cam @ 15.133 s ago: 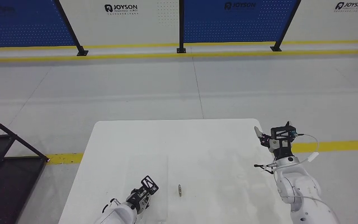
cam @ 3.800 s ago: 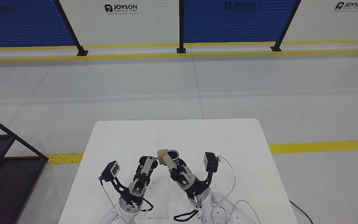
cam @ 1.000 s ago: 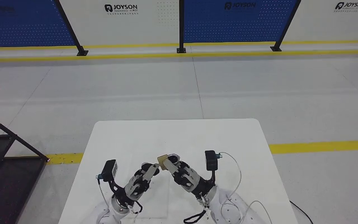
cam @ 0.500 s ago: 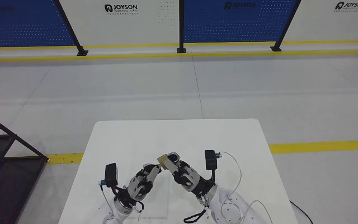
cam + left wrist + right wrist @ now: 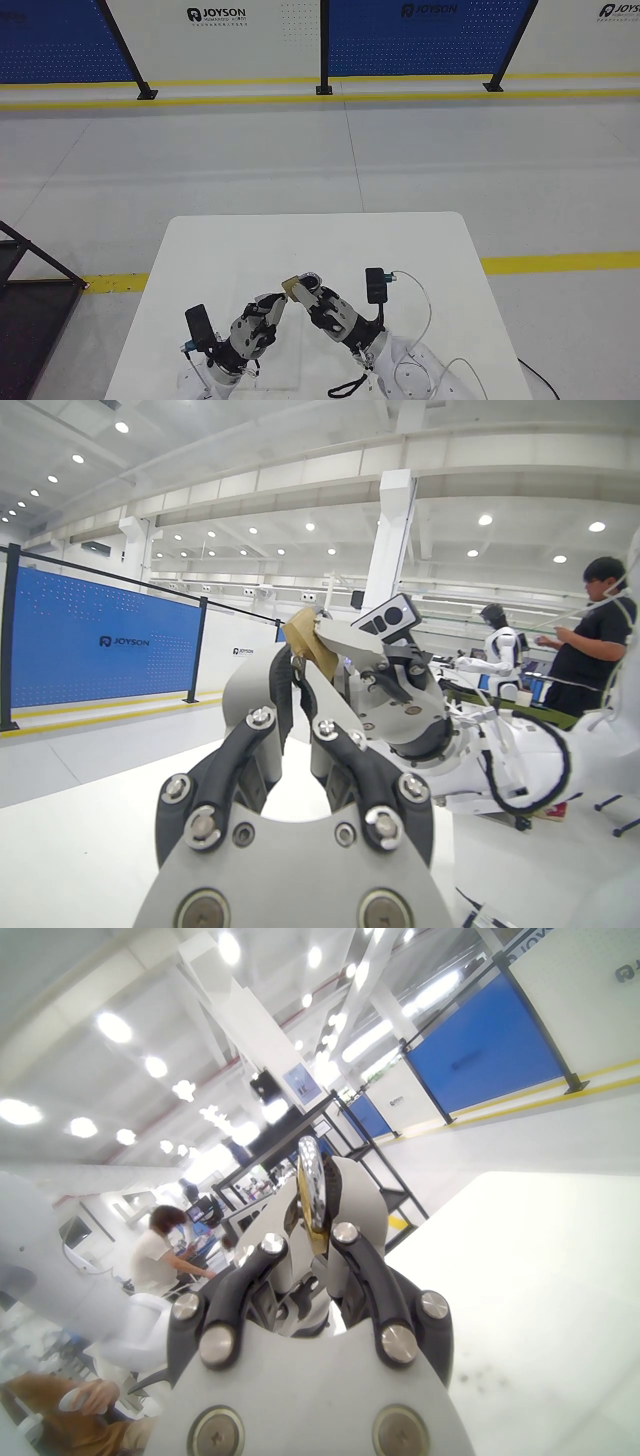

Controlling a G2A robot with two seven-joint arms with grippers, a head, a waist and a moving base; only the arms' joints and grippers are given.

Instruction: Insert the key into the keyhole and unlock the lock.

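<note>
In the top view, the two arms meet over the near part of the white counter [image 5: 420, 250]. The brass lock [image 5: 292, 287] is held up off the surface between them, with the left tool [image 5: 277, 299] on one side and the right tool [image 5: 301, 291] on the other. The step in hand looks like the turning of the key.

In the left wrist view, the left tool's ribbed pads [image 5: 280, 680] are drawn almost together. A small bit of metal at their tips, taken to be the key [image 5: 298, 660], is clamped there. It lies right against the underside of the lock, which the other arm's white fingers carry. Whether the blade is already seated in the keyhole cannot be told, because the pads hide it.

In the right wrist view, the right tool is closed on the lock, seen edge-on with the chrome shackle [image 5: 309, 1163] standing up past the fingertips.

The keyhole is the only receptacle here, and what is in it is hidden. The next move probably calls for keeping the lock steady, turning the left wrist a little further, and then opening the left tool. A skewed turn could bind the key or slip the lock in its grip.
</note>
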